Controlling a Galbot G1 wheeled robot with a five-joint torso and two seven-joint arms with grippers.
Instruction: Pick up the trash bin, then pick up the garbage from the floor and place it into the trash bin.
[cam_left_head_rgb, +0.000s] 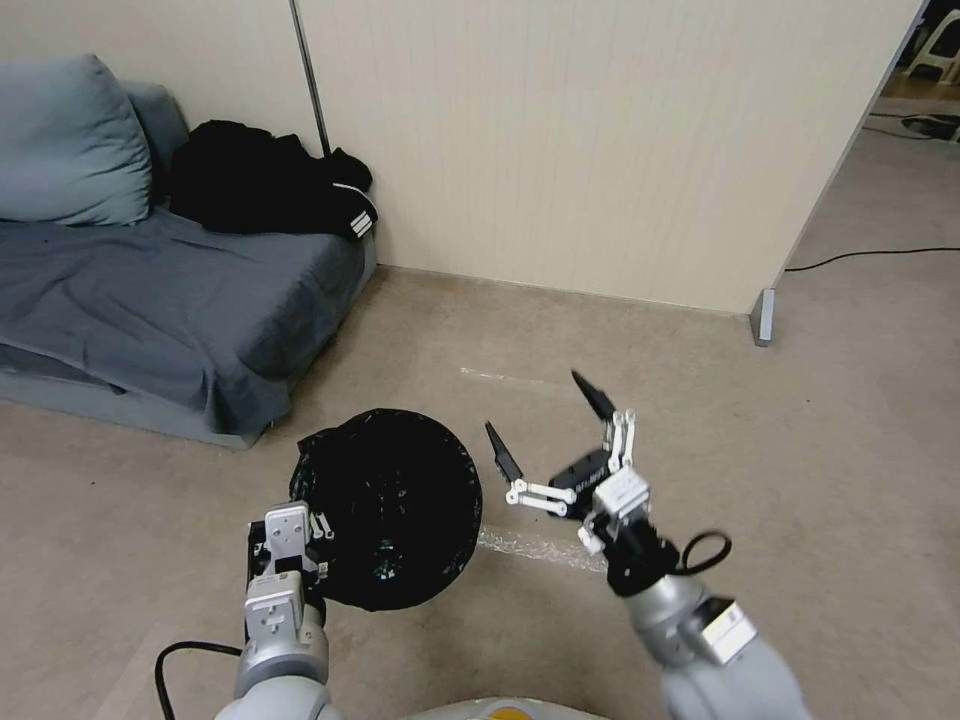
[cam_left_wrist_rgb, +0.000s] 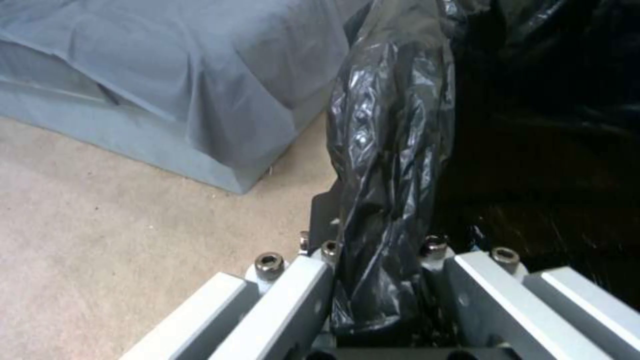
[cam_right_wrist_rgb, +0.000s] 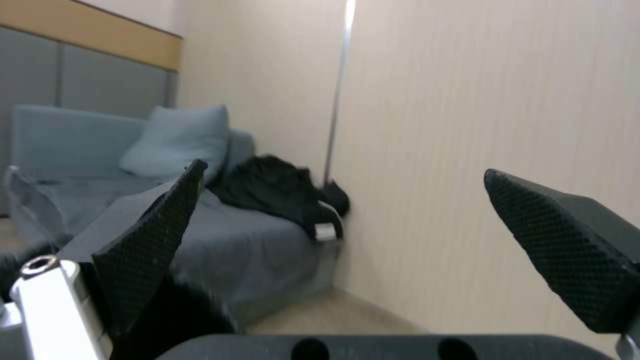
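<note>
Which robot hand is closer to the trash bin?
The left. The left gripper is shut on the trash bin, pinching its bag-covered rim. The right gripper hangs open in the air just beside the bin, not touching it.

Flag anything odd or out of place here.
The bin is off the floor, tilted, the left gripper shut on its bag-covered rim. The right gripper hangs open and empty beside it. A black garment lies heaped on the sofa.
</note>
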